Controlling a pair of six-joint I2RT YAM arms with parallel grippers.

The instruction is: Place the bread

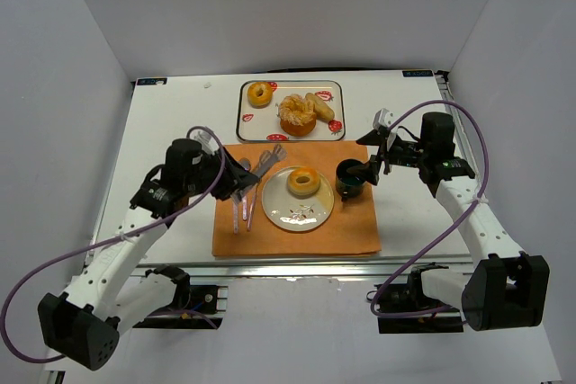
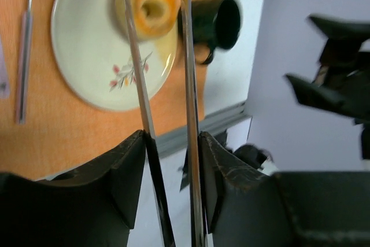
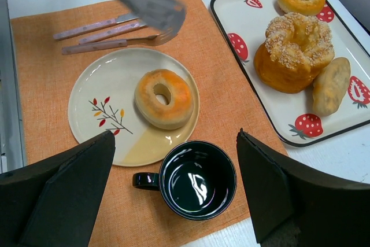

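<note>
One piece of bread (image 3: 164, 98) on the plate (image 3: 98, 105): we judge the placing done, tongs (image 2: 188, 73) clear of it.
Left gripper (image 2: 171, 143) jaws pinch the tongs' arms. The blades stand apart w/ nothing between, tips hovering by the plate's far-left rim. Right gripper (image 3: 176, 134) jaws are spread wide and empty above the mug (image 3: 198, 179). Bread lies flat near mid-plate on the orange mat (image 3: 219, 102); the tray (image 3: 277, 114) w/ other pastries sits farther back. Next, we think: lift the tongs away w/o clipping bread or mug, then park them.
</note>
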